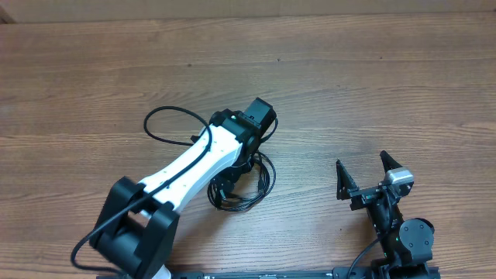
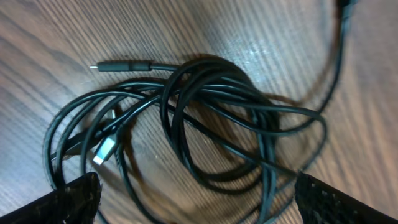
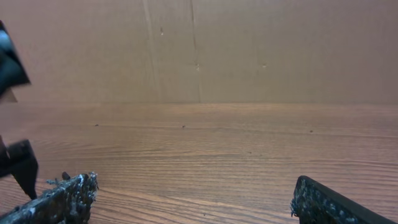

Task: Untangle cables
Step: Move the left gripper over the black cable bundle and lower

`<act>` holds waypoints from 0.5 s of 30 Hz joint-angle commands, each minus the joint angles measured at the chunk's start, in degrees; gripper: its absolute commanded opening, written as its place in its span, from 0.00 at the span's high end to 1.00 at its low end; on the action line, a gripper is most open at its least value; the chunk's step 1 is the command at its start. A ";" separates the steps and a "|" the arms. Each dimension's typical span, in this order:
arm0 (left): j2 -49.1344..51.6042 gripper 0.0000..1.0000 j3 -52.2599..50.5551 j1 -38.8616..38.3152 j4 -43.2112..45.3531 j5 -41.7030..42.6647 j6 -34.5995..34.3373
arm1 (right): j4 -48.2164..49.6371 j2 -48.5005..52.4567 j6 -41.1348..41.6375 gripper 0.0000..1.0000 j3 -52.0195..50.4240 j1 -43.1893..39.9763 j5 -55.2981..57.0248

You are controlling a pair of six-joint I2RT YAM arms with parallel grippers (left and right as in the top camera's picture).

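I'm hovering the left gripper, fingers spread wide, with the tangled cables lying just ahead of its tips. The right gripper is sitting spread too, well away from them.

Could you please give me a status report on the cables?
Left gripper open, hovering over the cables, nothing gripped. Right gripper open, off to the side. Cables in one tangled coil; nothing in the way.
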 commanded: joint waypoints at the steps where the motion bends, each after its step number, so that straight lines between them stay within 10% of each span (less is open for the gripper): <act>1: 2.51 0.00 -0.28 -0.07 0.44 0.79 -1.46 | 0.20 -0.46 0.00 0.00 -0.59 -0.24 0.39; 15: 5.16 0.00 -0.28 -0.09 0.39 0.07 -1.38 | 0.20 -0.46 0.00 0.00 -0.59 -0.24 0.39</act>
